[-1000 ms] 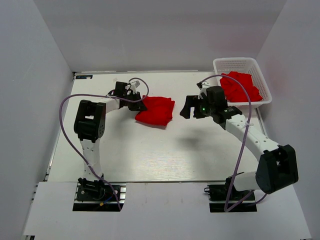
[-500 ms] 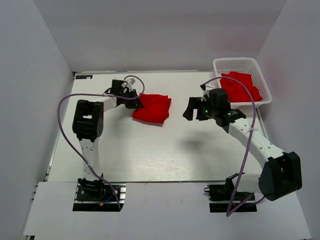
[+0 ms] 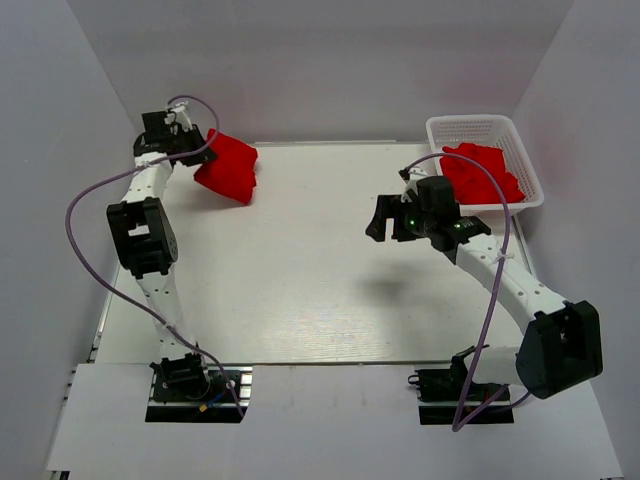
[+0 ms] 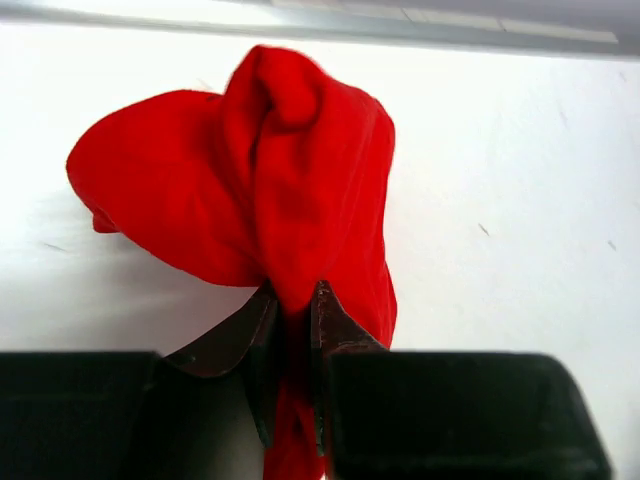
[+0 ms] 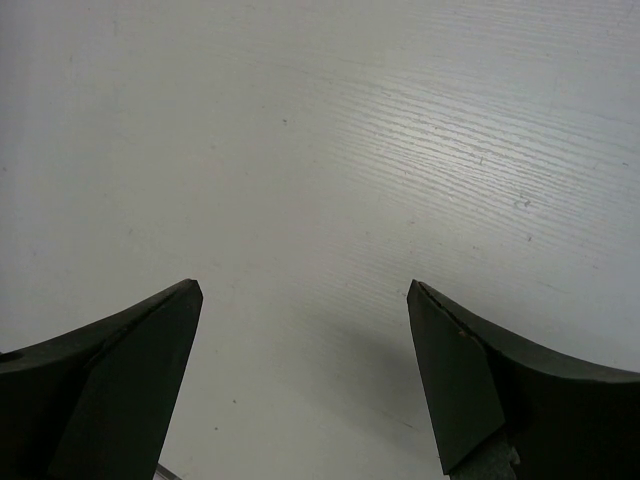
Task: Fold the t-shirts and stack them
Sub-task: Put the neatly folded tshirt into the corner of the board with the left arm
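Left gripper (image 4: 291, 305): clamped on a bunched red shirt (image 4: 250, 170) — the wrist view shows the pinch.
Shirt's place: far-left corner of the table (image 3: 300, 280), overhead view only.
Right gripper (image 5: 305, 295): jaws wide apart.
Basket (image 3: 480, 127): more red shirts (image 3: 482, 172).

t-shirt (image 3: 228, 166) now at far-left corner

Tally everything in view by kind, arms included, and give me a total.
White basket: 1
Red t-shirt bundles: 2 (held t-shirt pinched in the left gripper; heap in the basket, number of shirts in it cannot be told)
Robot arms: 2 (left arm, right arm)
Total: 5
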Controlling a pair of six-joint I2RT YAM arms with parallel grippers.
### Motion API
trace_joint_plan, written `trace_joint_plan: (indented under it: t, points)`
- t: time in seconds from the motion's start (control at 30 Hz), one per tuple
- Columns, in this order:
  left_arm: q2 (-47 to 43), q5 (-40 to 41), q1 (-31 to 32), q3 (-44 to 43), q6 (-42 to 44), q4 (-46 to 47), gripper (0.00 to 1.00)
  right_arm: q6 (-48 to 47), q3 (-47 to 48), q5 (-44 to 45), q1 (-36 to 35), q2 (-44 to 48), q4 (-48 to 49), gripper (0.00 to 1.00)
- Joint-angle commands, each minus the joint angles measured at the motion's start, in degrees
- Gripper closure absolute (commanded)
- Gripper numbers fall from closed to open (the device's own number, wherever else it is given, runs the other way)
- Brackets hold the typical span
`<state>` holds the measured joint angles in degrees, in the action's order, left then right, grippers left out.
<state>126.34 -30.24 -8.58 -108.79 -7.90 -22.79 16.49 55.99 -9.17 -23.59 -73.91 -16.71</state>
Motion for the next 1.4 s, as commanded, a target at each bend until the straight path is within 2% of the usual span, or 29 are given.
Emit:
trace_joint_plan:
  t: [0.0, 0.13, 0.23, 0.37, 0.53, 0.87, 0.97, 1.0, 1.07, 1.1, 1.13, 1.2, 1.23, 1.3, 1.33, 1.37]
  points:
    - [5.0, -0.2, -2.9, -8.6, 4.8, -7.9, 1.0, -0.8, 3.5, -0.9, 0.3, -1.4, 0.1, 0.11]
    - [12.0, -0.8, -7.7, -21.4, 7.9, -13.5, 1.0, -1.2, 5.4, -1.6, 0.3, -4.0, -0.3, 0.11]
    - [14.9, 0.7, -9.3, -25.4, 9.0, -15.0, 1.0, -1.5, 6.4, -1.8, 0.3, -6.0, -0.8, 0.11]
    - [15.4, 6.7, -10.7, -24.6, 10.4, -13.3, 1.0, -0.5, 7.8, -2.8, 0.2, -8.4, -1.0, 0.11]
    - [16.7, 15.5, -12.6, -28.4, 10.4, -12.8, 1.0, 0.8, 6.9, -6.0, 0.5, -11.5, 1.3, 0.11]
    - [20.2, 22.9, -12.6, -29.4, 10.9, -9.0, 1.0, 0.5, 8.3, -7.7, 0.2, -14.9, 2.2, 0.11]
    - [20.7, 25.0, -12.6, -29.4, 10.4, -9.0, 0.96, -0.1, 8.3, -7.6, 0.2, -14.8, 2.2, 0.11]
    - [20.7, 26.6, -12.6, -29.4, 10.4, -9.6, 0.91, -0.1, 8.3, -7.5, 0.3, -14.8, 2.0, 0.11]
    - [20.2, 27.3, -12.6, -28.8, 10.4, -9.6, 0.73, -0.4, 8.4, -7.7, 0.3, -14.8, 1.9, 0.11]
    - [20.2, 27.3, -12.6, -28.2, 10.4, -9.6, 0.68, -0.5, 8.5, -7.7, 0.1, -14.8, 2.0, 0.11]
    - [18.3, 27.9, -12.6, -27.6, 10.4, -9.6, 0.56, -0.8, 8.6, -7.8, 0.2, -14.7, 1.9, 0.11]
    - [16.6, 27.9, -12.6, -26.8, 9.8, -10.2, 0.44, -0.8, 9.0, -7.9, 0.3, -14.1, 1.7, 0.11]
    - [15.6, 28.7, -12.6, -26.8, 9.3, -10.2, 0.33, -1.1, 9.2, -7.8, 0.3, -13.9, 1.7, 0.11]
    - [12.3, 28.7, -12.6, -26.2, 8.7, -10.7, 0.23, -1.1, 9.6, -7.2, 0.3, -12.8, 1.3, 0.11]
    - [10.9, 29.4, -12.6, -26.2, 8.7, -11.2, 0.09, -1.3, 9.7, -7.1, 0.4, -12.3, 1.6, 0.11]
    - [9.5, 29.4, -12.6, -25.4, 8.2, -11.2, 0.02, -1.3, 9.8, -6.6, 0.5, -12.1, 1.5, 0.11]
